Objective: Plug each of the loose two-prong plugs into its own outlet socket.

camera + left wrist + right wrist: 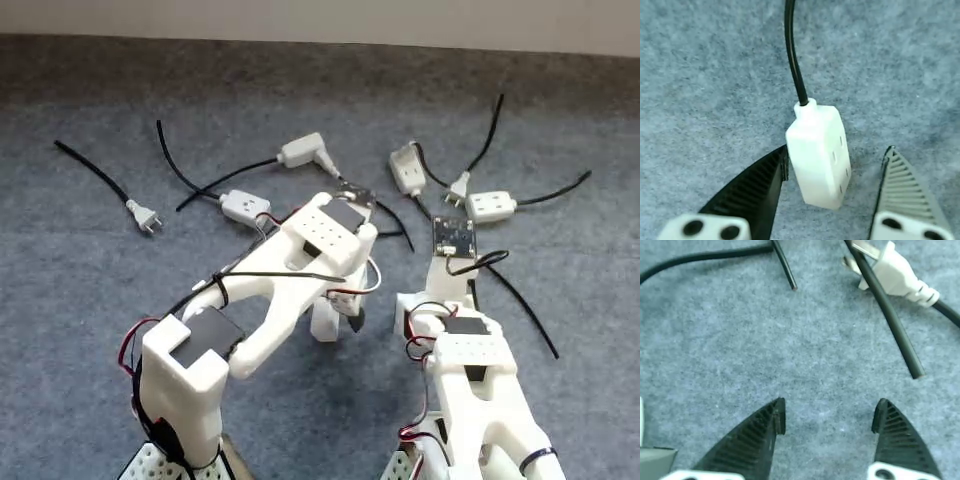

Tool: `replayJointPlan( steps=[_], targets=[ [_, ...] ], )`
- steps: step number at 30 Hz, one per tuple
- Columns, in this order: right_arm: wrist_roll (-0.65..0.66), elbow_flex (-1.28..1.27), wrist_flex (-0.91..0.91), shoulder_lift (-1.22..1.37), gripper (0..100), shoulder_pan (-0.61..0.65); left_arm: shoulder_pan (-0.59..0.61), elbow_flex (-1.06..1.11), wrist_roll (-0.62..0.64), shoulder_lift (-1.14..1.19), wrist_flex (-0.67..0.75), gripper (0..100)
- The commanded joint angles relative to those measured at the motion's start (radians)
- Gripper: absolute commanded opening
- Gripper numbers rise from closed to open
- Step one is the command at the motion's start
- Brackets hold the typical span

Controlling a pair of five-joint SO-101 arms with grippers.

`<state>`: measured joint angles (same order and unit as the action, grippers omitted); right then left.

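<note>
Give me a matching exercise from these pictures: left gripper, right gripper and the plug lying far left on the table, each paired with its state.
Things:
1. left gripper
2. right gripper
3. far-left plug

States:
A. lies unplugged on the carpet, apart from the sockets
B. open over bare carpet
C. open, with a white outlet socket between its fingers

Pairs: 1-C, 2-B, 3-A

Between the ribbed, matt black plastic jaws lies a smooth, slightly glossy white plastic outlet socket with a sleek black rubbery cord, on a fuzzy matt grey felt surface.
</note>
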<state>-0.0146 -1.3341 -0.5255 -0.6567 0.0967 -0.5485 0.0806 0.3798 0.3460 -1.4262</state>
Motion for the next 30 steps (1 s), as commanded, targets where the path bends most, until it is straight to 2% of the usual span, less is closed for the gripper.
replayJointPlan(
  steps=[1,7,20,27,30],
  targets=[
    [0.014,-0.001,0.016,-0.018,27.5,0.004,0.056,-0.004,-0.072,-0.005,0.000,29],
    [0.014,-0.001,0.016,-0.018,27.5,0.004,0.200,-0.002,-0.163,-0.005,-0.023,29],
    [0.015,-0.001,0.018,-0.016,27.5,0.005,0.493,-0.013,-0.477,-0.064,-0.094,29],
    [0.015,-0.001,0.018,-0.013,27.5,0.007,0.634,-0.013,-0.646,-0.200,-0.084,29],
    [0.015,-0.001,0.018,-0.013,27.5,0.007,0.719,-0.054,-0.651,-0.216,-0.040,29]
  ],
)
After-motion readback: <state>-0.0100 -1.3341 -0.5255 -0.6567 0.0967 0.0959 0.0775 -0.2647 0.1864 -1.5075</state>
